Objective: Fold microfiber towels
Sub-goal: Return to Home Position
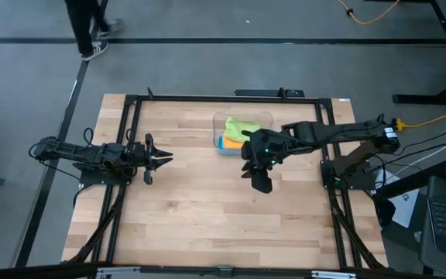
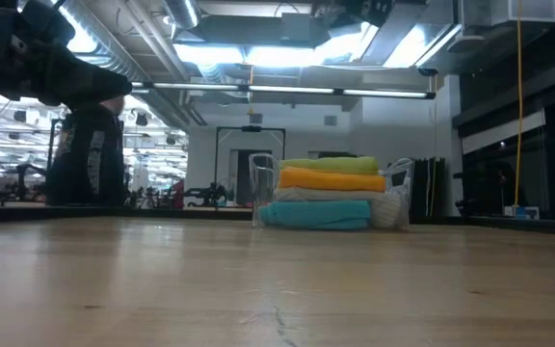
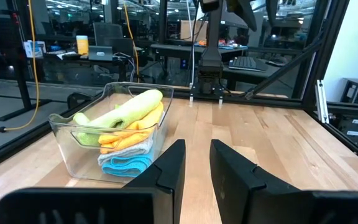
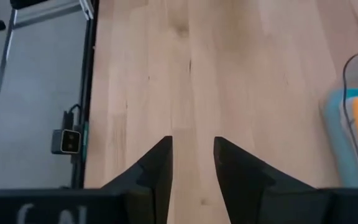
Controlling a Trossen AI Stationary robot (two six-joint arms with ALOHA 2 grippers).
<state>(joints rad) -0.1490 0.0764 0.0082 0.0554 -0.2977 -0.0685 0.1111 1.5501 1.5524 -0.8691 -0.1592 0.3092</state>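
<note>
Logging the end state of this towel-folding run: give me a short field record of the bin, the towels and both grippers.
bin: clear plastic bin, on table, nearer the right arm
stack, top to bottom: lime green towel, orange towel, pale grey towel, teal towel, all folded
left gripper: open, empty, over table's left side
right gripper: open, empty, above table beside bin
</note>
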